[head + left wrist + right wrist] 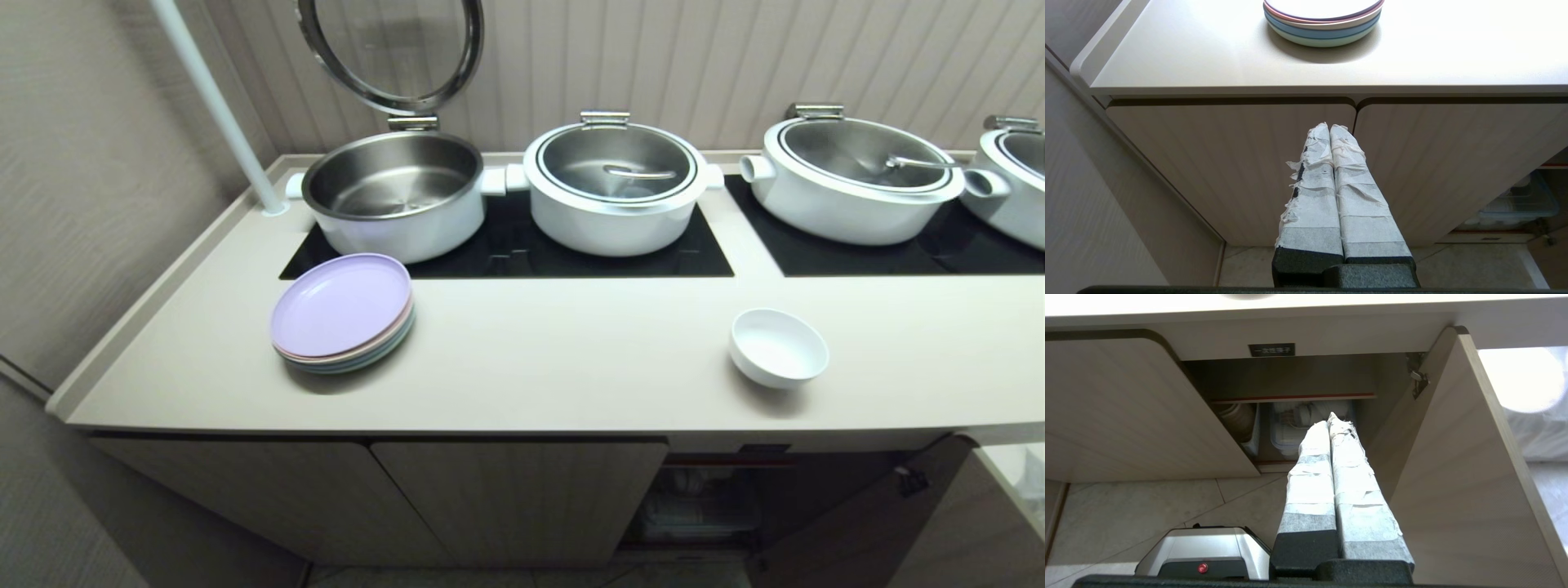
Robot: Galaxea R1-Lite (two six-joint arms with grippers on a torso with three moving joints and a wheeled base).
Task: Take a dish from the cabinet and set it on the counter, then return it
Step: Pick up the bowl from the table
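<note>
One bowl sits alone on the counter in the head view, well apart from the plate stack, with the cabinet door open below it, so the return leg looks pending. Left wrist view: left gripper fingers pressed together, empty, parked before the closed doors. Right wrist view: right gripper also closed on nothing, low in front of the open compartment, probably staged to go up for the bowl.

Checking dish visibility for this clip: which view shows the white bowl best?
The head view: the white bowl sits whole and upright on the counter, right of the plates. The right wrist view catches only a sliver of its underside at the counter edge; the left wrist view misses it.
</note>
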